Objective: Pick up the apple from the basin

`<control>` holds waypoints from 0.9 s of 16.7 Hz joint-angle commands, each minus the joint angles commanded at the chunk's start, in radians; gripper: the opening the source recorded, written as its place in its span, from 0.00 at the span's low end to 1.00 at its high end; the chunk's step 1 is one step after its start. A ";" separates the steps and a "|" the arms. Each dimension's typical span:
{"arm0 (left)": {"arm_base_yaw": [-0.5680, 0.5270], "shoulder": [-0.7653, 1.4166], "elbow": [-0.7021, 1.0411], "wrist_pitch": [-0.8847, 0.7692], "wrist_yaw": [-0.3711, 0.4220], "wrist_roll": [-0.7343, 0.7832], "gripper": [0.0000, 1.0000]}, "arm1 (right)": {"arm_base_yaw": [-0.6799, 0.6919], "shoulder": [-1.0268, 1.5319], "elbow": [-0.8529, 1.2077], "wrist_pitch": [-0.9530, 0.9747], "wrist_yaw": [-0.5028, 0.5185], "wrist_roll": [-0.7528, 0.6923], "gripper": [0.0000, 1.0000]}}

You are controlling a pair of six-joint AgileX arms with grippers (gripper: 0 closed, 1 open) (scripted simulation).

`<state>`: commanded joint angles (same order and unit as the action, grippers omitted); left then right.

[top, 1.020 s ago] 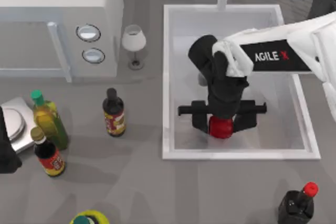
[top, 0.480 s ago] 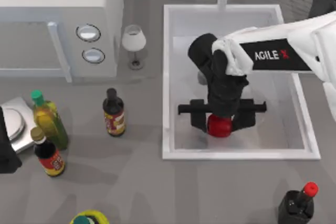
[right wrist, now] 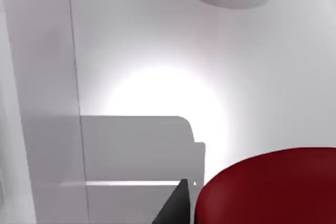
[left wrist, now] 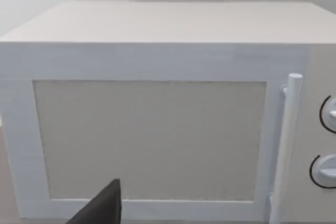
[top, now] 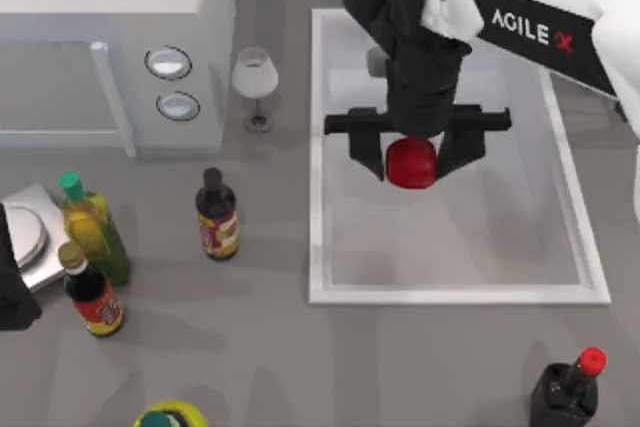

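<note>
Right arm reaches in from the table's right; right gripper [top: 410,152] points downward, fingers [top: 366,153] clamped. Left arm parked at the left edge.

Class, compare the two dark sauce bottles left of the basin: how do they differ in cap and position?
The bottle beside the wine glass has a dark cap and stands alone, nearer the basin. The bottle by the scale has a tan cap and stands close beside the green-capped oil bottle. Both are upright, dark, with red labels.

"AGILE" in white letters and "X" in red on the right arm's [top: 530,32] black panel.
</note>
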<state>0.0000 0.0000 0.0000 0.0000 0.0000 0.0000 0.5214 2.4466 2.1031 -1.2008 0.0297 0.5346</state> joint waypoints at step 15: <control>0.000 0.000 0.000 0.000 0.000 0.000 1.00 | -0.005 -0.070 0.439 -0.494 -0.002 -0.008 0.00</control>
<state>0.0000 0.0000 0.0000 0.0000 0.0000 0.0000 0.5162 2.3764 2.5421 -1.6952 0.0281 0.5267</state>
